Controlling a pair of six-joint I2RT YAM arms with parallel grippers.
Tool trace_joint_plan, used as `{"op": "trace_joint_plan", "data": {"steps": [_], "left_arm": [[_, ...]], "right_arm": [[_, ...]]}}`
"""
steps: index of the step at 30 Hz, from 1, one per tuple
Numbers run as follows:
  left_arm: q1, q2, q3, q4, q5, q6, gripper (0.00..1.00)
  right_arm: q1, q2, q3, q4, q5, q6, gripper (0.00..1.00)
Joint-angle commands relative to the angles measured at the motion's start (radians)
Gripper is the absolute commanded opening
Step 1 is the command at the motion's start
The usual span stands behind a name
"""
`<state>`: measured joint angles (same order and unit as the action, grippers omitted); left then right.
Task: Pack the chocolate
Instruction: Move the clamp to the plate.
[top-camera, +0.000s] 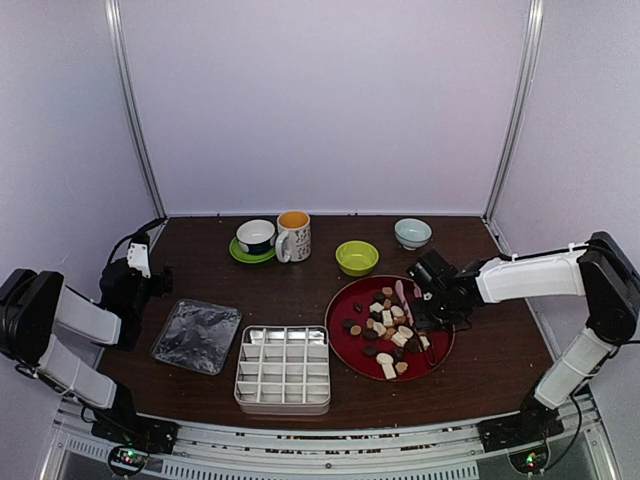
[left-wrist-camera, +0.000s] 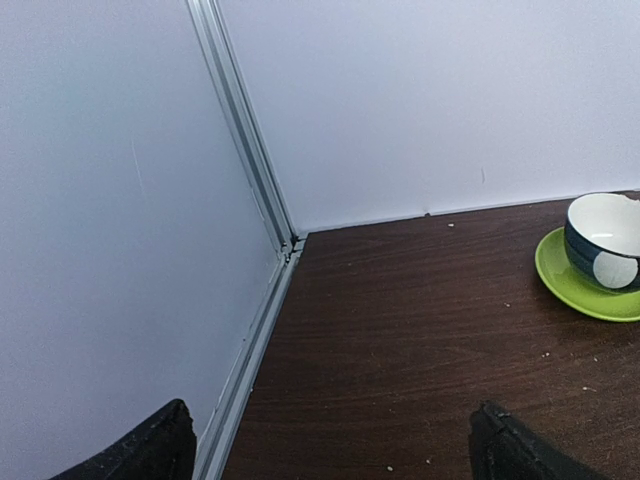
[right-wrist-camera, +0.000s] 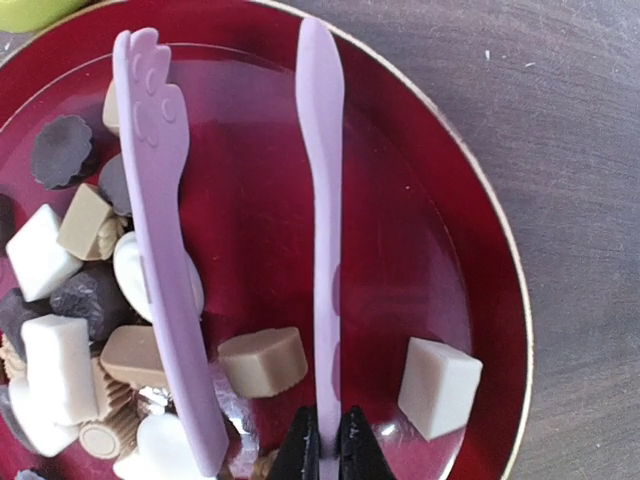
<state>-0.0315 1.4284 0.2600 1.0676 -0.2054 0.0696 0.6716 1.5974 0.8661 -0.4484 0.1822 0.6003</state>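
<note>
Right wrist view: the right fingers (right-wrist-camera: 300, 455) are pressed together on the near end of one arm of the pink tongs (right-wrist-camera: 160, 250). It is the thin, edge-on arm, and it runs straight away from the fingers up the frame. The other, broader arm lies flat just to its left, so the tongs gape open on the red plate (right-wrist-camera: 420, 250), long axis pointing away from the wrist.

The chocolate (right-wrist-camera: 80, 300) lies mostly left of the tongs, heaped against and partly under the broad arm. One tan piece sits between the two arms close to the fingers, and a cream cube rests on the plate just right of the pinched arm. As I judge it, only one arm is held, so the tongs cannot squeeze anything until the hold takes in both.

In the top view the plate is right of centre on the counter, with the compartment tray (top-camera: 283, 406) just to its left. The right arm reaches over the plate and is clearly the nearer one. The left arm is drawn back at the far left edge, well apart from the sweets. Its left fingers (left-wrist-camera: 150, 450) are spread wide over bare counter and hold nothing.
</note>
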Motion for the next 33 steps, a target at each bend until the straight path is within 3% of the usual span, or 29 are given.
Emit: {"op": "trace_joint_plan", "data": {"steps": [1, 20, 33], "left_arm": [[0.009, -0.002, 0.016, 0.024, -0.006, -0.001, 0.98], [0.009, -0.002, 0.017, 0.023, -0.006, -0.001, 0.98], [0.009, -0.002, 0.016, 0.024, -0.005, -0.001, 0.98]], "right_arm": [[-0.006, -0.068, 0.054, -0.075, 0.026, -0.017, 0.00], [-0.006, -0.279, -0.020, -0.220, -0.034, -0.123, 0.00], [-0.006, -0.271, -0.129, -0.135, -0.074, -0.127, 0.00]]}}
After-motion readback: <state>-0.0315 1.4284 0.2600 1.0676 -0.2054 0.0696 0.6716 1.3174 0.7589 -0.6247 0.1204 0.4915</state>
